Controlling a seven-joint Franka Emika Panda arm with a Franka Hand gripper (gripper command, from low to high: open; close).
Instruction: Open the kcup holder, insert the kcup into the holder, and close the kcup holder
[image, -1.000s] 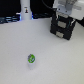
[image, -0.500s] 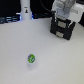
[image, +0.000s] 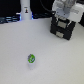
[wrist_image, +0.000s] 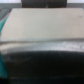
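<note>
Far left, back edge: a white upright bottle-like object (image: 24, 10) stands well apart from everything I'm working with; I read it as clutter, not part of the job.
Tabletop: pale and plain (image: 15, 50), it carries all the things here.
Kcup: it sits on the tabletop (image: 31, 59) toward the exterior view's lower left, green patterned top facing up, white body below. It is well apart from the holder and untouched, so I judge it is waiting its turn.
Kcup holder: the black box (image: 63, 30) stands at the exterior view's upper right, drawer fronts toward the camera. I can't tell whether a drawer is out at all.
Arm: the white arm (image: 65, 9) hangs over the holder, which I take as the opening step coming first.
Tool: its fingers are hidden in the exterior view, and the wrist view shows only a blurred grey surface and a dark band; I can't tell if it is spread or pressed together.
Writing: no brand or label is readable anywhere.
</note>
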